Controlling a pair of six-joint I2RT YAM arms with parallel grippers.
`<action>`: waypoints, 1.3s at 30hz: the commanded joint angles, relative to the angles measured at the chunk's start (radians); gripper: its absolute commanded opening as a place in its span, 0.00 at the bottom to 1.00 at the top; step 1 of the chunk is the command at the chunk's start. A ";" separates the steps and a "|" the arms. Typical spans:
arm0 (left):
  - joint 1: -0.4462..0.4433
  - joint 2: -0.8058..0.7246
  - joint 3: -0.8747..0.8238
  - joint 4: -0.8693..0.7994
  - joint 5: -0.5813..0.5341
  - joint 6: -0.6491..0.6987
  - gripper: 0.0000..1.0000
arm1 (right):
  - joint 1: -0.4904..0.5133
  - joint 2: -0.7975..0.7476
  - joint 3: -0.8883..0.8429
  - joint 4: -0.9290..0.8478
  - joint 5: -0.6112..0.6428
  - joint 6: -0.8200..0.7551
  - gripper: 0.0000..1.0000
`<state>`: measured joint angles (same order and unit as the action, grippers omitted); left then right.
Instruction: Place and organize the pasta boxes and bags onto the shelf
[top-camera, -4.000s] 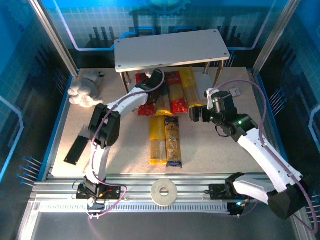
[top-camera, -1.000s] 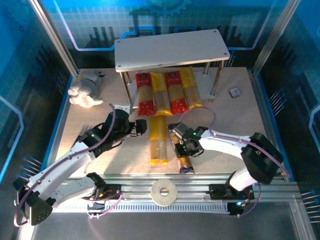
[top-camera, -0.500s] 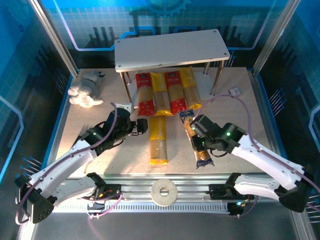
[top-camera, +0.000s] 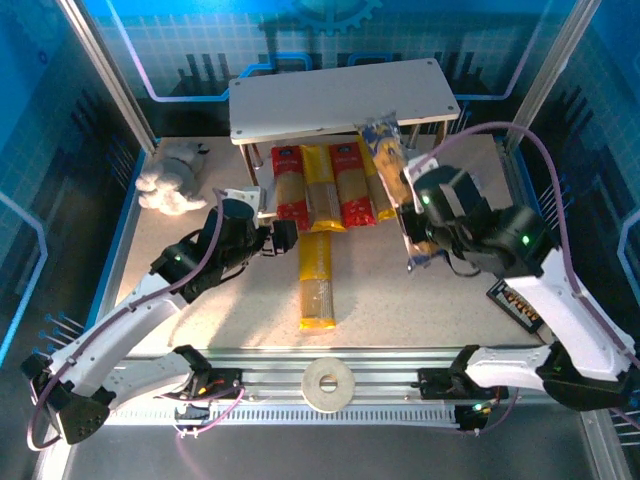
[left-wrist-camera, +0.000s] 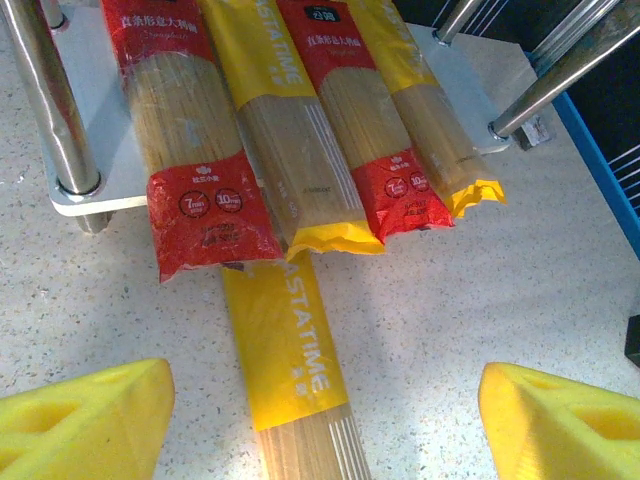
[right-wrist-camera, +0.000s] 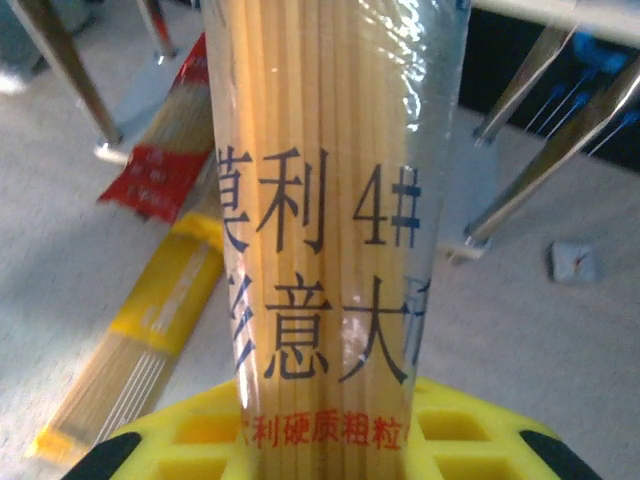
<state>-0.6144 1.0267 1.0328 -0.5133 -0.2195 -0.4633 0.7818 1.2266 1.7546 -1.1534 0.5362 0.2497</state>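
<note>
The right hand (top-camera: 422, 222) holds the long dark blue and clear spaghetti pack (top-camera: 386, 150) up, its far end pointing at the white two-board shelf (top-camera: 330, 98) just ahead, while the left hand (top-camera: 283, 240) hangs wide open.

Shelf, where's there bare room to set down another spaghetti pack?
The top board is bare. The lower board is crowded: four packs lie side by side from the left leg, leaving a bare strip between the rightmost yellow pack and the right leg.

Bright even overhead light, soft shadows beneath the shelf (top-camera: 340, 98), right wrist background blurred
</note>
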 joint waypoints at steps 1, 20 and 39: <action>0.009 0.014 0.038 -0.024 0.019 0.034 0.81 | -0.098 0.071 0.117 0.222 0.017 -0.167 0.00; 0.030 0.004 0.039 -0.046 0.002 0.041 0.81 | -0.303 0.531 0.478 0.607 0.087 -0.451 0.00; 0.047 0.003 0.018 -0.040 0.012 0.034 0.81 | -0.351 0.752 0.697 0.573 0.104 -0.406 0.00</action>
<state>-0.5777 1.0424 1.0531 -0.5457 -0.2123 -0.4419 0.4587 1.9701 2.3859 -0.6922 0.6201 -0.2031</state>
